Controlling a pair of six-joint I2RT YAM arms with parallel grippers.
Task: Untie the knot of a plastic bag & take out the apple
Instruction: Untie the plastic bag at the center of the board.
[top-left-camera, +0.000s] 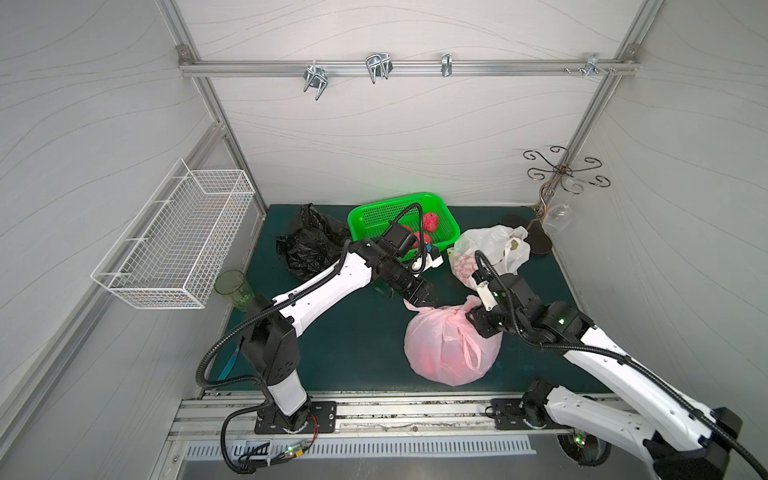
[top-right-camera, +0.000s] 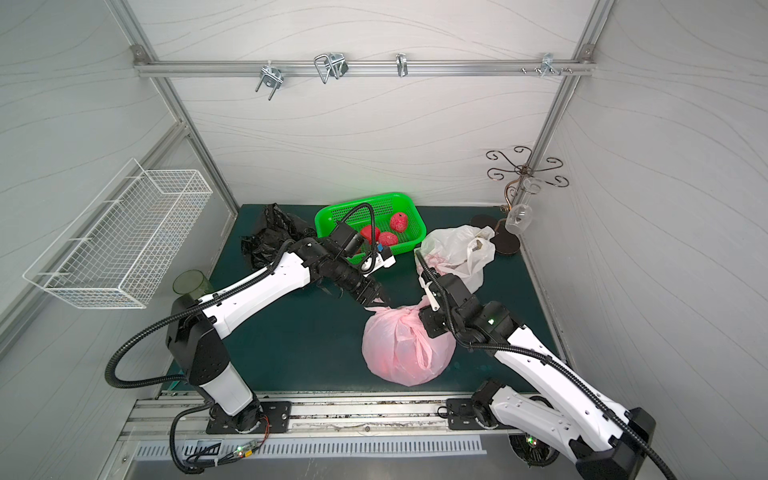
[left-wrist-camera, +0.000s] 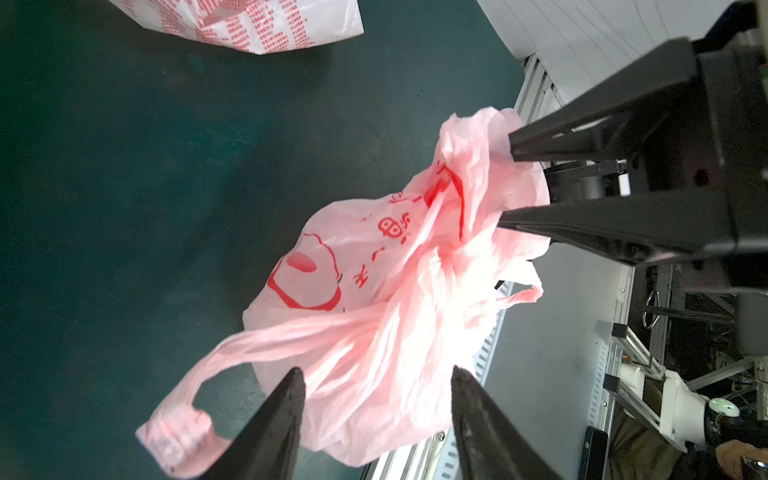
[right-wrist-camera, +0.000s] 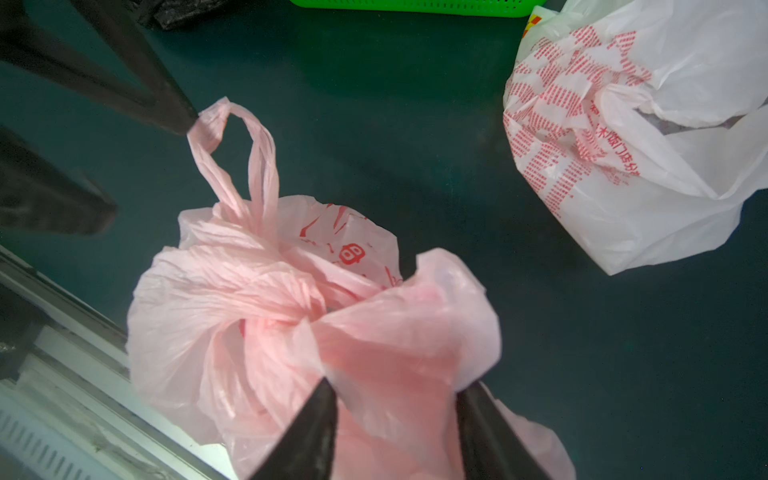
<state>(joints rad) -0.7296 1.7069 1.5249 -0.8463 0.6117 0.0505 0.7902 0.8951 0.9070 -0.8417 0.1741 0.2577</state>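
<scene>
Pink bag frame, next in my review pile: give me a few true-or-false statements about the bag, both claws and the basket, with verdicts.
1. The pink bag is knotted shut. True.
2. The left claw is clamped on the white bag. False: its jaws stand apart by the pink bag's handle loop.
3. The right claw has a fold of the pink bag between its jaws. True.
4. The green basket is empty. False: three red items lie in it.
5. The pink bag sits inside the basket. False: it rests on the dark mat, nearer the arms' bases.
</scene>
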